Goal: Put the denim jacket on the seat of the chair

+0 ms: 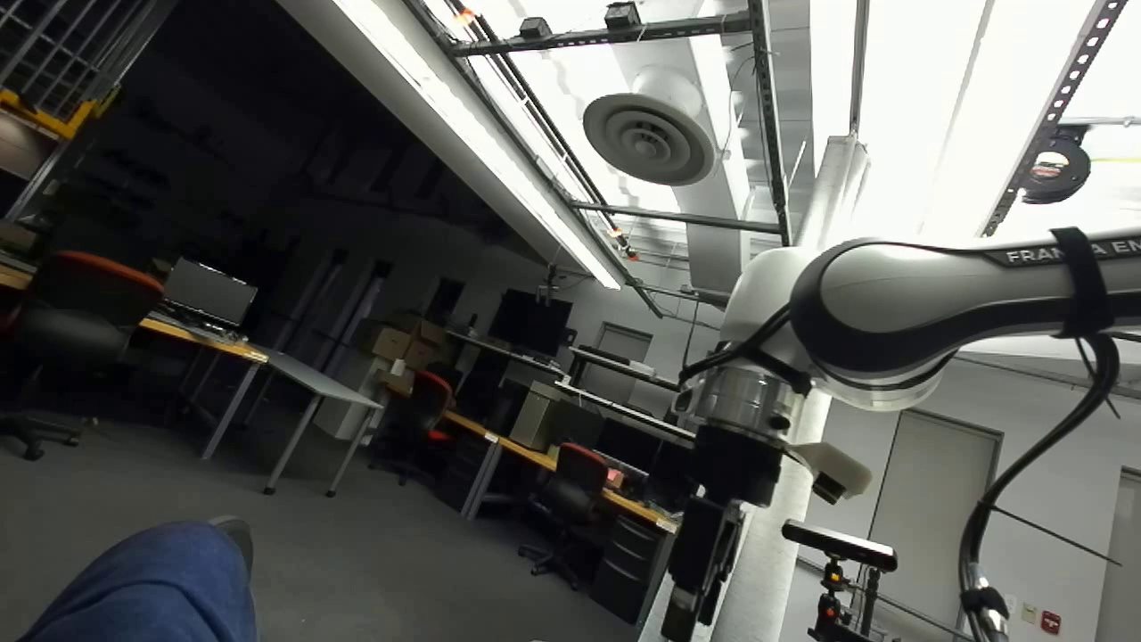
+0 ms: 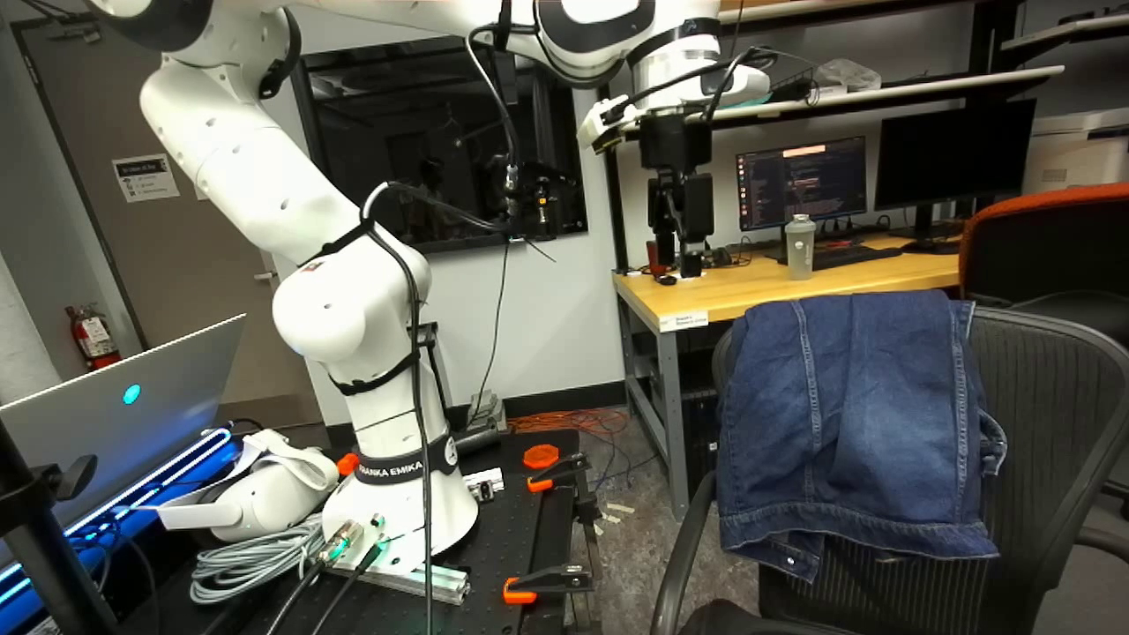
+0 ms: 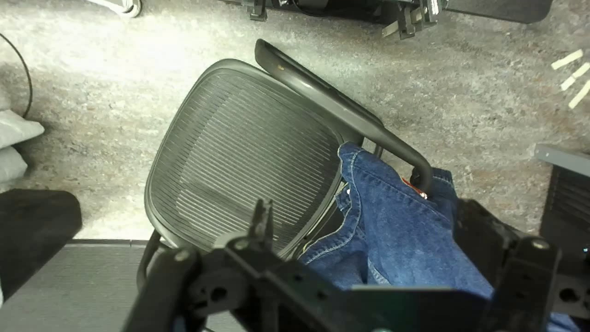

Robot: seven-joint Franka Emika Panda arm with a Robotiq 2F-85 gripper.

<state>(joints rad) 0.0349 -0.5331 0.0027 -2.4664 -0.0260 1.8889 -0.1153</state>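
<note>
The denim jacket [image 2: 856,423] is dark blue and hangs over the left part of the backrest of a dark mesh office chair [image 2: 1058,397]. In the wrist view the jacket [image 3: 401,230] lies at the lower right beside the chair's mesh seat [image 3: 249,147], near an armrest; a small orange-red patch shows. My gripper [image 2: 679,260] points down, above and left of the jacket in that exterior view. In the wrist view its fingers stand wide apart with nothing held, the jacket showing beyond them. A rounded blue denim shape [image 1: 151,584] shows low in an exterior view; I cannot tell what it is.
A wooden desk [image 2: 794,291] with a bottle [image 2: 800,247] and monitors stands behind the chair. The chair's armrest [image 3: 341,110] rises beside the seat. A black robot table with orange clamps [image 2: 551,582] is at the base. Another orange-backed chair [image 2: 1050,229] stands at the right.
</note>
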